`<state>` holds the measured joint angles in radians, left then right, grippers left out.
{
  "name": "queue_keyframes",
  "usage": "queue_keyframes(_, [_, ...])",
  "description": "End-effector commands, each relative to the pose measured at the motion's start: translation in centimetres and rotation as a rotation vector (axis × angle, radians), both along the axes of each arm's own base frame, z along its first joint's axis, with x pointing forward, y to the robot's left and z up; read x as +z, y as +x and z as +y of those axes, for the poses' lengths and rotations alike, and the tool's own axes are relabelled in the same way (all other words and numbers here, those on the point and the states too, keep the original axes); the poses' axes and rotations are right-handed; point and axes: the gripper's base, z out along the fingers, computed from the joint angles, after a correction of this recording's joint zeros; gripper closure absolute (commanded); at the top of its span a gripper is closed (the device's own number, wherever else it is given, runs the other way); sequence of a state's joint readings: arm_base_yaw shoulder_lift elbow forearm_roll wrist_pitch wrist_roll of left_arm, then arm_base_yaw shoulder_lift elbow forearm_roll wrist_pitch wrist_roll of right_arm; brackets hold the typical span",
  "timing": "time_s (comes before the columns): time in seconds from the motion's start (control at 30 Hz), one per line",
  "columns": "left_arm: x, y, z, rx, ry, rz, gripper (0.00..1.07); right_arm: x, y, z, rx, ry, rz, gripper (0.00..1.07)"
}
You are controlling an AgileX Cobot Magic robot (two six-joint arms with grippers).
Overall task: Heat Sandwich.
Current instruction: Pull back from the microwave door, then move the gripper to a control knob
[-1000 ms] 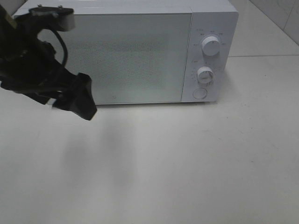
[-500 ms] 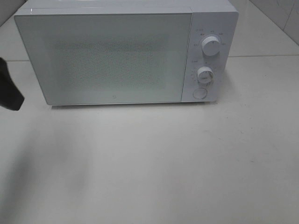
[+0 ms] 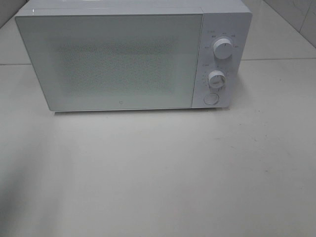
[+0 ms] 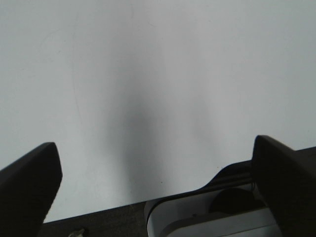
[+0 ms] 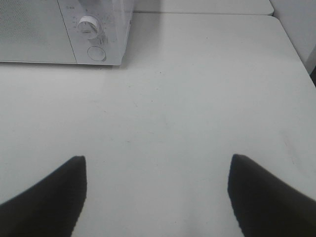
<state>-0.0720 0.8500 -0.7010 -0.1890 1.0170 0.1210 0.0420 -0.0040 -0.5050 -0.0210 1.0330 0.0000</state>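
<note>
The left end effector and right end effector both gape wide, holding nothing. The sandwich shows nowhere; it is perhaps behind the shut microwave door in the upper frame. If the lower dial goes unturned, it would likely stay cold.

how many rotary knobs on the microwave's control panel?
2. Both are white round dials stacked on the right-hand panel of the white box-shaped microwave: upper knob, and lower knob directly below. The flat round button beneath isn't one. None appear hidden.

The microwave has a frosted door that hides the inside. The lettering around its upper dial is too small to read.
</note>
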Motion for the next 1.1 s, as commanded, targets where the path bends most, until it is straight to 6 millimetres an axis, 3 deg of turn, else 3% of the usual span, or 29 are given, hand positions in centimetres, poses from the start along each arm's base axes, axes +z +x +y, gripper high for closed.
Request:
queue_keyframes(0.03, [0.0, -1.6, 0.4, 0.042, 0.008, -0.035, 0.05, 0.0, -0.4, 0.0, -0.004, -0.002, -0.030, 0.31])
queue_keyframes(0.17, [-0.3, -4.2, 0.9, 0.060, 0.025, -0.119, 0.05, 0.0, -0.4, 0.0, -0.004, -0.002, -0.030, 0.31])
queue_keyframes(0.43, [-2.6, -6.7, 1.1, 0.050, 0.032, -0.133, 0.05, 0.0, -0.4, 0.0, -0.004, -0.002, -0.030, 0.31])
queue_keyframes(0.9, [-2.5, -7.0, 1.1, 0.053, 0.030, -0.149, 0.05, 0.0, -0.4, 0.0, -0.004, -0.002, -0.030, 0.31])
queue_keyframes(1.1, [-1.9, -8.3, 1.2, 0.055, 0.021, -0.244, 0.05, 0.0, -0.4, 0.0, -0.004, -0.002, -0.030, 0.31])
